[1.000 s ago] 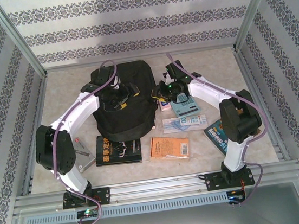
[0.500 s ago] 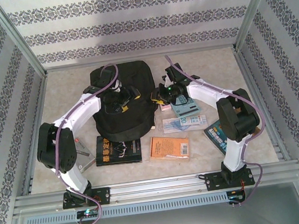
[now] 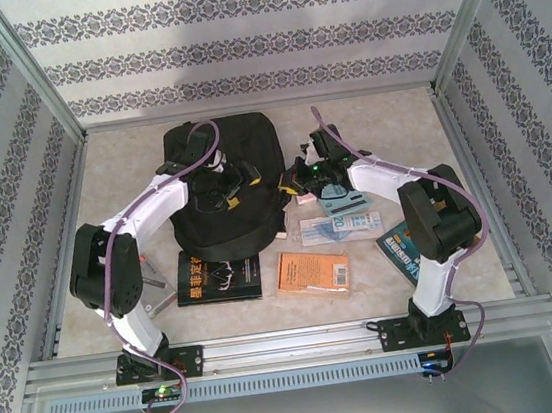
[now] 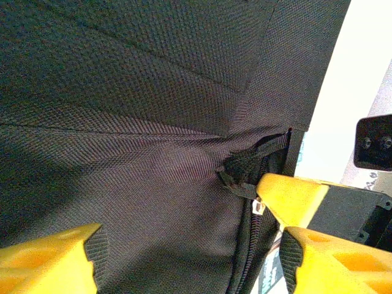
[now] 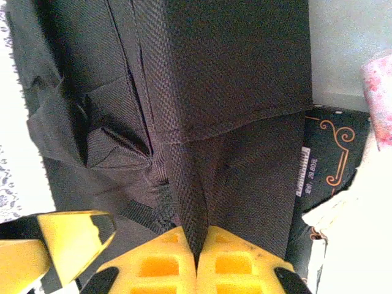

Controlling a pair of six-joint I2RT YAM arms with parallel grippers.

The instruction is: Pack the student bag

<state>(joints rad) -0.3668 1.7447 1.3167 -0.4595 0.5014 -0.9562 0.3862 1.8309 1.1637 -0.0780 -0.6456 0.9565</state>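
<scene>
The student bag (image 3: pixel 228 162), a large black fabric backpack, lies flat at the table's middle back. My left gripper (image 3: pixel 222 189) hovers over its right half, open, with bare fabric (image 4: pixel 153 184) between the yellow fingers (image 4: pixel 49 257). A zipper and its small metal pull (image 4: pixel 258 207) run along the bag's edge just beside the left gripper's right finger. My right gripper (image 3: pixel 289 179) is at the bag's right edge, shut on a raised fold of the bag's fabric (image 5: pixel 196 208); its fingertips (image 5: pixel 174 257) meet on the fold.
In front of the bag lie a black-covered book (image 3: pixel 219 274) and an orange book (image 3: pixel 313 270). A teal booklet (image 3: pixel 341 199), a clear packet (image 3: pixel 340 226) and a blue book (image 3: pixel 399 249) sit under the right arm. Metal frame rails bound the table.
My right gripper has shifted slightly left onto the bag's edge and closed on a fold of fabric. The left gripper stayed open over the bag.
</scene>
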